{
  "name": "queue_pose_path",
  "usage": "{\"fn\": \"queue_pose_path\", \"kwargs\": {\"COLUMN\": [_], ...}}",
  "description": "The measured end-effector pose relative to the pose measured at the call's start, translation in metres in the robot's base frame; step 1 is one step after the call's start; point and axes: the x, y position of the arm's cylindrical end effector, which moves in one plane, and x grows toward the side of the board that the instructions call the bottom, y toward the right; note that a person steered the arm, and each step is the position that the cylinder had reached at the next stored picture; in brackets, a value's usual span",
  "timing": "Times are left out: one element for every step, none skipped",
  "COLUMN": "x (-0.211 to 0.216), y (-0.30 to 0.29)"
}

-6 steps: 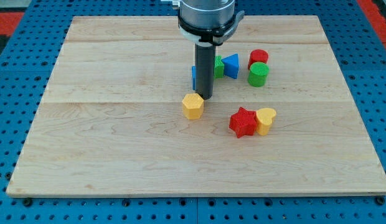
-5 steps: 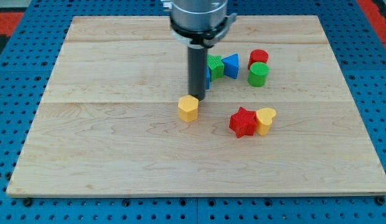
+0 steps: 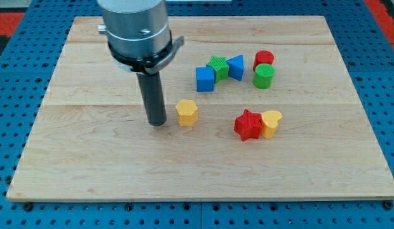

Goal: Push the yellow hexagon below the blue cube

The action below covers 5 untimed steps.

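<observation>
The yellow hexagon (image 3: 187, 112) lies near the board's middle, below and a little left of the blue cube (image 3: 205, 79). My tip (image 3: 157, 123) rests on the board just left of the yellow hexagon, with a small gap between them. The rod rises from it to the grey arm head at the view's top left.
A green star (image 3: 218, 67) and a blue triangle (image 3: 236, 67) sit right of the blue cube. A red cylinder (image 3: 264, 60) and a green cylinder (image 3: 263, 76) stand further right. A red star (image 3: 248, 124) touches a yellow heart (image 3: 271, 123) at the lower right.
My tip moved from above the yellow hexagon, by the blue cube, to the hexagon's left side. The hexagon slid a little to the left.
</observation>
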Motion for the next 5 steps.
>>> {"fn": "queue_pose_path", "kwargs": {"x": [0.001, -0.007, 0.001, 0.024, 0.025], "y": [0.023, 0.056, 0.051, 0.054, 0.085]}}
